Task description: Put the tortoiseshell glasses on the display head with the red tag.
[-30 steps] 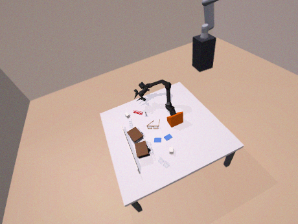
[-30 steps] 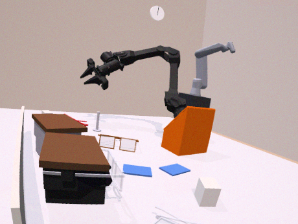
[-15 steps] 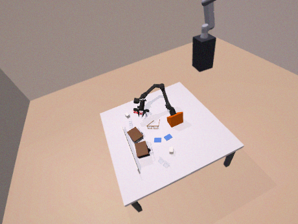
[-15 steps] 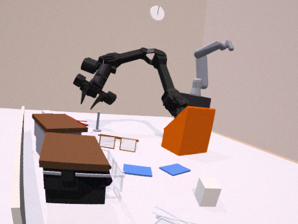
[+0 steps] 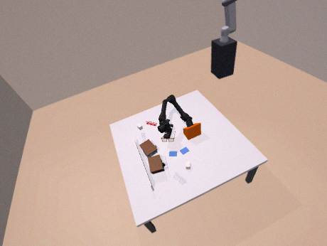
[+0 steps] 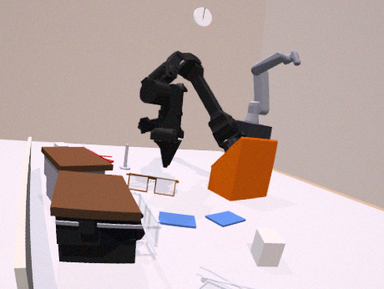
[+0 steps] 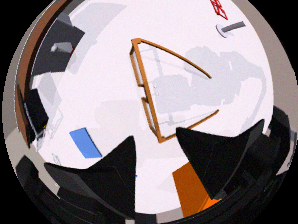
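Glasses [image 5: 168, 139] [image 6: 152, 184] [image 7: 147, 95] on table [image 5: 227, 156] [image 6: 334, 234] [image 7: 110, 90], beside two pads [image 5: 173, 153] [image 6: 177, 220] [image 7: 85, 143]

Brown-framed glasses [image 5: 168, 139] [image 6: 152, 184] [image 7: 147, 95] on tabletop, temples spread open.

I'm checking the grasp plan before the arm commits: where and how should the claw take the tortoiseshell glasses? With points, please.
Probably by the bridge, from above, one finger on each face of the front. The glasses [image 5: 168, 139] [image 6: 153, 179] [image 7: 153, 113] stand on the table with both temples spread open behind, so the slim front offers a narrow middle, and that grip should leave the temples free for the ears.
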Controlling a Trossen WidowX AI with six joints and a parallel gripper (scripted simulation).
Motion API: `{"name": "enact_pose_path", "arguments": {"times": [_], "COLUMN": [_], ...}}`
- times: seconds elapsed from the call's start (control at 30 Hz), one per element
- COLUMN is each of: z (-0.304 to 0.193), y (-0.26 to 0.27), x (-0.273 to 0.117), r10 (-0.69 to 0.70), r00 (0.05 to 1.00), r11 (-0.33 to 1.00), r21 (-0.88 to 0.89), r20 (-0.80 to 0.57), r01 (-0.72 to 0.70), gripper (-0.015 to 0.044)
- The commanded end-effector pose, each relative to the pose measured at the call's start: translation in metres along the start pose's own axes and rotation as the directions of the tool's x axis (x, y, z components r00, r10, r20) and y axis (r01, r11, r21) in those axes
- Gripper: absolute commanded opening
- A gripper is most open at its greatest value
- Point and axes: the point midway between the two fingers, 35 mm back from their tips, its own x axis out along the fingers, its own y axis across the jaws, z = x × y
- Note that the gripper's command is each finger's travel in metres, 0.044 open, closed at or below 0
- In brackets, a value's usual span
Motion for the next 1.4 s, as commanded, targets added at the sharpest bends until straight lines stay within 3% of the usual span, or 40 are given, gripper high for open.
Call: {"name": "enact_pose_path", "arguments": {"times": [0.0,0.3,0.4,1.37], "z": [-0.007,-0.007,-0.007,-0.005], "y": [-0.004,-0.004,-0.004,-0.002], "x": [0.002,0.002,0.002,0.030], "r10": [-0.067,-0.067,-0.067,-0.065], "r00": [0.996,0.996,0.996,0.996], "r11": [0.990,0.990,0.990,0.991], "r21": [-0.116,-0.116,-0.116,-0.116], "r20": [0.066,0.066,0.066,0.066], "r01": [0.074,0.074,0.074,0.073], "gripper": [0.0200,0.0200,0.0121,0.0120]}}
